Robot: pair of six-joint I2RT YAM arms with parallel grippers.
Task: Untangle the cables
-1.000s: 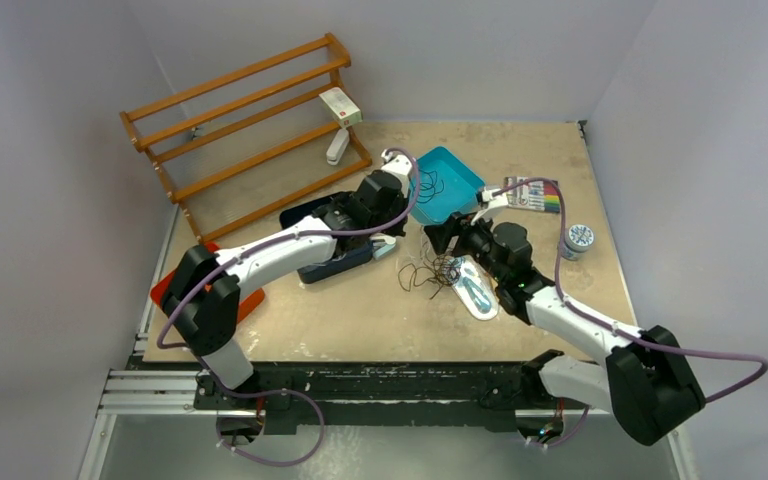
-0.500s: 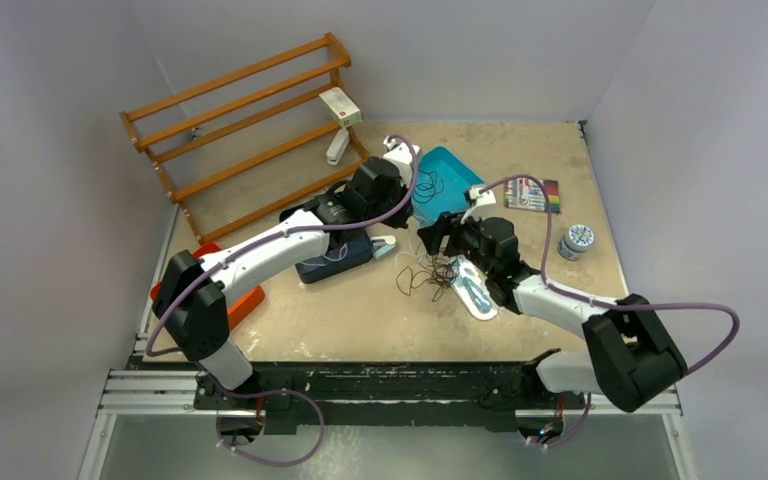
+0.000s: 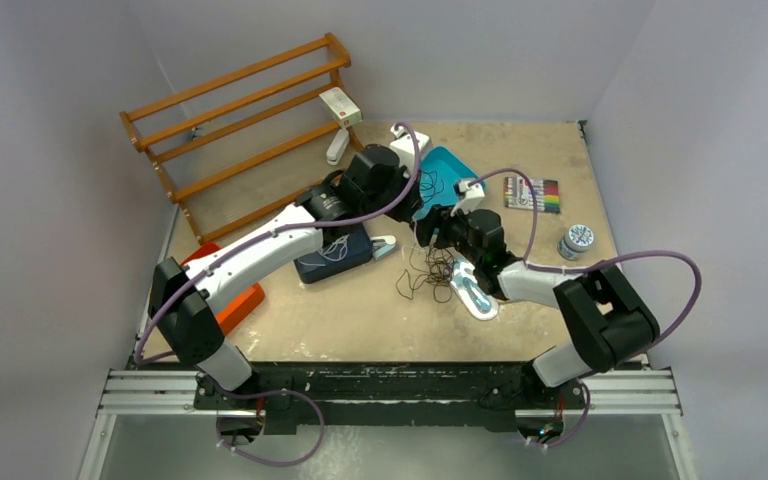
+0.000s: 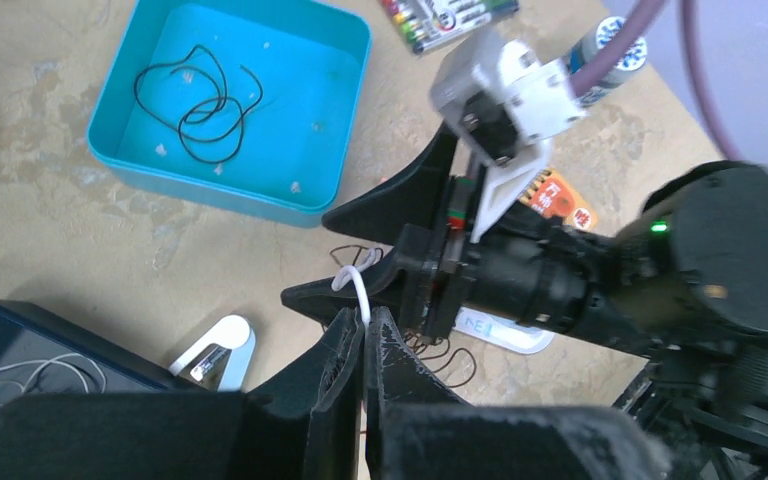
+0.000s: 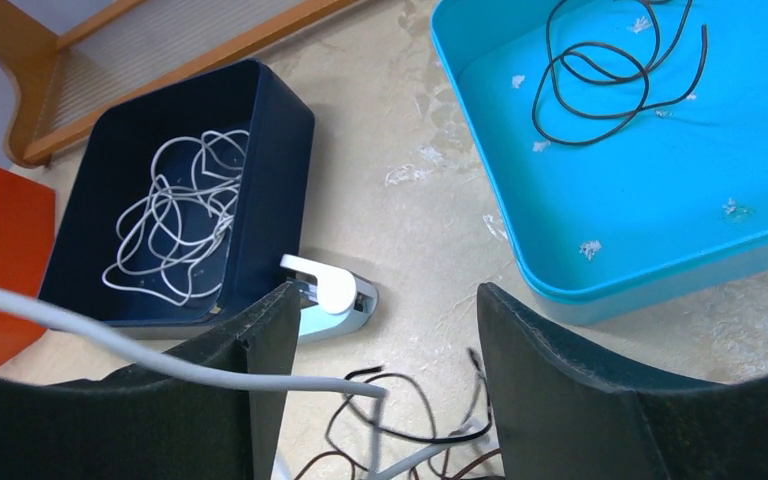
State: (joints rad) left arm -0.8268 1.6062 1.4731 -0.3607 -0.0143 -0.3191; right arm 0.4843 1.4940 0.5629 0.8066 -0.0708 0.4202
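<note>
Fingers of the left gripper (image 4: 364, 320) are pressing together on the white cable (image 4: 357, 285), pinching a short arching strand of it at their tips. In the left wrist view the right gripper (image 4: 305, 253) is sitting just at 12 o'clock of that pinch. Its two black fingers are standing well apart and gripping nothing, and the white strand is arching in front of the nearer one.

In the right wrist view the same strand is running in from 9 o'clock. It is crossing in front of the finger on that side and bending down between the spread fingers toward 6 o'clock.

In the top view the dark tangle (image 3: 428, 272) of thin brown and black loops is lying on the table (image 3: 360, 320) at 6 o'clock of the right gripper, with a white packet (image 3: 472, 293) just at 3 o'clock of it.

The black cable (image 5: 610, 90) is lying coiled by itself in the teal tray (image 5: 660, 285), at 12 o'clock of the right gripper. A white coil (image 5: 175, 235) is lying in the navy box (image 5: 275, 190) at 9 o'clock of the tangle. Whether it is joining the pinched strand cannot be told. A small white clip (image 5: 328, 295) is lying between the box and the tangle.
</note>
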